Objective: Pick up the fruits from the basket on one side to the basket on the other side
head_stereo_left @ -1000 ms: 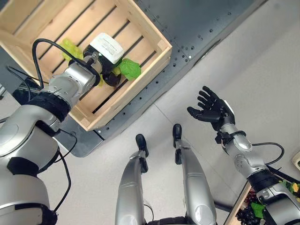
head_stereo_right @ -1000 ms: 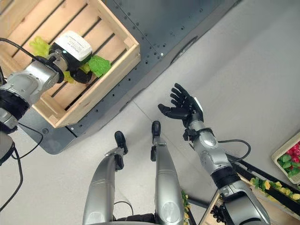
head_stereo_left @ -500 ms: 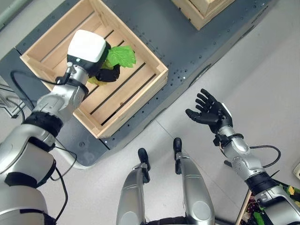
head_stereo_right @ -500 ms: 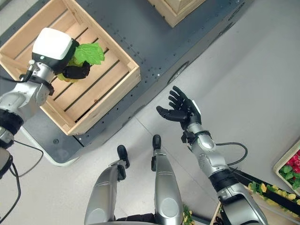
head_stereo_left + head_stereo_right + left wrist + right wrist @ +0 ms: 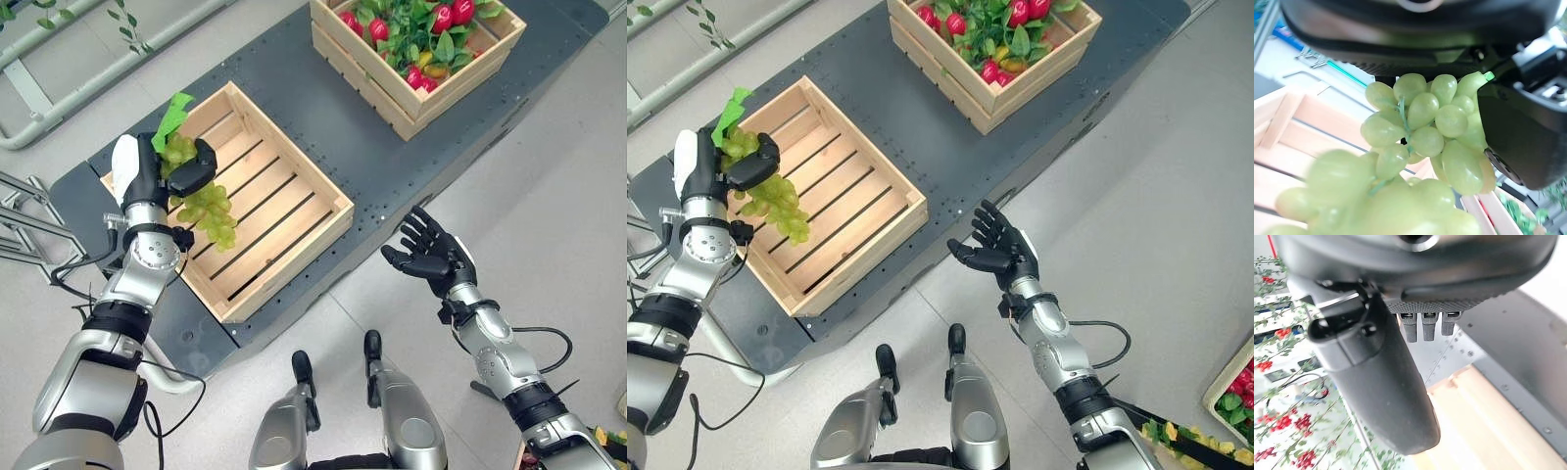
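The grapes [image 5: 204,201], a pale green bunch, hang with their long axis running down and a little toward the robot's right, the stem end up inside the left hand [image 5: 157,168] and the tapered tip pointing down over the slats of the empty crate [image 5: 284,211]. A bright green leaf [image 5: 172,113] sticks up from the top of the bunch, above the fingers. The left hand is raised over the crate's left part, fingers curled round the upper part of the bunch and thumb closed against it; the wrist view shows the grapes [image 5: 1422,125] pressed against the dark palm, with the lower grapes hanging free above the wooden slats. The left forearm rises steeply from the lower left, wrist held nearly level. The right hand [image 5: 429,257] is held out over the grey floor [image 5: 549,186] just beside the edge of the dark platform [image 5: 392,166], palm turned inward, fingers spread and slightly bent, holding nothing; its forearm runs back toward the lower right. A second crate [image 5: 416,59], filled with red fruit and green leaves, stands farther along the platform, well apart from the empty one.
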Robot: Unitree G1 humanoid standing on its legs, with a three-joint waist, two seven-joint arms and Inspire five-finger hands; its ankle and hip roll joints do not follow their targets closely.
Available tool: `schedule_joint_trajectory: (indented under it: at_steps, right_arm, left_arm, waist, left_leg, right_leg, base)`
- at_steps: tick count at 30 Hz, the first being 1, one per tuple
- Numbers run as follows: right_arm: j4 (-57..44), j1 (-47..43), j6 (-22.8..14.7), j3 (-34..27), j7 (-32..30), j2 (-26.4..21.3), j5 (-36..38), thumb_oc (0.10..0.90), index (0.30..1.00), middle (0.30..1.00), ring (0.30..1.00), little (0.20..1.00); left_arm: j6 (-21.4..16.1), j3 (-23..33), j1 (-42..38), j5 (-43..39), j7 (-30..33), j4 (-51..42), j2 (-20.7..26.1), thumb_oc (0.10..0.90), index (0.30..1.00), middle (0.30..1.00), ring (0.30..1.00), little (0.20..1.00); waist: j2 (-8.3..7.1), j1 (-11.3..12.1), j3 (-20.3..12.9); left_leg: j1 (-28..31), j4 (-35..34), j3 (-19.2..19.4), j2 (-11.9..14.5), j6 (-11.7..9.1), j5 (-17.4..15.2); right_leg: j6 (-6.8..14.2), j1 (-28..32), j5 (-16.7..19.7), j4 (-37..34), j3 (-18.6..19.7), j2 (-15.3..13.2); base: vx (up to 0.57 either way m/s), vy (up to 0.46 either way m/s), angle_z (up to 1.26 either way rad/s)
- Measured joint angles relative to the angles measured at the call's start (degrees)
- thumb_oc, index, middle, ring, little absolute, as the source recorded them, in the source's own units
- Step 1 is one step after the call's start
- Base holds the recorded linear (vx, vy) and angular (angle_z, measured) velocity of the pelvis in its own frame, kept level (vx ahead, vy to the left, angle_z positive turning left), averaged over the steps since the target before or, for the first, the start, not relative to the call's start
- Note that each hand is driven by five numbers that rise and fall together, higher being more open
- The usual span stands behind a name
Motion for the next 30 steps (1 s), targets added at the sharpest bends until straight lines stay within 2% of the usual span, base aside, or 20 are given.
schedule_joint_trajectory:
  at_steps: [6,8,12,16,21,25,30]
  right_arm:
    - [-2.2,-0.3,0.7,-0.1,2.2,0.5,0.0,0.800,0.900,0.900,0.900,0.900]
    - [-3.3,-0.2,1.0,-0.1,2.4,1.3,0.0,0.800,0.900,0.900,0.900,0.900]
    - [-5.0,-2.3,2.7,0.4,4.3,2.2,0.0,0.800,0.900,0.900,0.900,0.900]
    - [-5.4,-3.5,4.9,0.7,5.6,2.5,0.2,0.800,0.900,0.900,0.900,0.900]
    - [-5.4,-4.2,8.9,5.0,6.2,2.9,0.3,0.800,0.900,0.900,0.900,0.900]
    - [-5.3,-4.2,11.0,7.2,6.2,4.4,0.9,0.800,0.900,0.900,0.900,0.900]
    - [-4.5,-4.3,11.7,9.5,6.1,6.4,2.0,0.800,0.900,0.900,0.900,0.900]
  left_arm:
    - [-0.2,2.3,2.2,-5.0,-5.2,-5.8,-3.4,0.400,0.300,0.300,0.300,0.300]
    - [-0.7,2.3,3.5,-6.3,-7.6,-9.1,-5.0,0.400,0.300,0.300,0.300,0.300]
    - [-0.7,2.3,3.5,-6.9,-11.0,-13.4,-5.3,0.400,0.300,0.300,0.300,0.300]
    - [-0.7,2.3,3.5,-6.9,-13.6,-16.1,-5.3,0.400,0.300,0.300,0.300,0.300]
    - [-0.7,2.0,3.5,-7.0,-17.4,-16.6,-5.3,0.400,0.300,0.300,0.300,0.300]
    - [-0.6,-1.4,3.5,-7.0,-20.5,-17.3,-5.3,0.400,0.300,0.300,0.300,0.300]
    - [0.1,-5.4,3.5,-6.9,-22.4,-20.0,-5.6,0.400,0.300,0.300,0.300,0.300]
  waist:
    - [0.15,0.9,-0.1]
    - [0.52,1.8,-2.4]
    - [0.85,2.4,-3.4]
    - [1.53,3.3,-5.3]
    - [1.85,4.0,-9.4]
    - [1.95,5.0,-12.7]
    - [1.92,5.6,-14.8]
  left_leg:
    - [7.4,-4.1,-1.0,0.5,-0.2,0.2]
    - [7.8,-4.1,-1.2,0.5,-0.4,-0.2]
    - [8.9,-4.1,-2.2,0.5,-0.4,-0.2]
    - [8.9,-4.2,-2.7,0.5,-0.4,-0.2]
    - [8.6,-4.2,-2.9,0.5,-0.4,-0.2]
    - [8.6,-4.2,-3.2,0.5,-0.4,-0.2]
    - [8.7,-4.2,-4.4,0.3,-0.4,0.0]
  right_leg:
    - [0.2,8.2,0.1,-4.8,-1.9,0.7]
    - [0.3,9.6,0.2,-6.4,-2.0,0.7]
    - [0.4,11.9,0.5,-8.0,-2.9,0.8]
    - [0.4,12.3,0.7,-8.4,-3.4,0.9]
    - [0.5,12.2,0.7,-8.5,-3.8,0.8]
    - [0.5,12.3,0.7,-8.5,-3.9,0.8]
    - [0.5,12.9,0.7,-8.5,-4.8,0.5]
  base:
    - [0.09,-0.076,0.09]
    - [0.06,-0.078,0.06]
    - [0.01,-0.070,0.14]
    - [-0.02,-0.069,0.07]
    - [-0.03,-0.063,0.03]
    - [-0.01,-0.022,0.02]
    - [-0.02,-0.025,0.10]
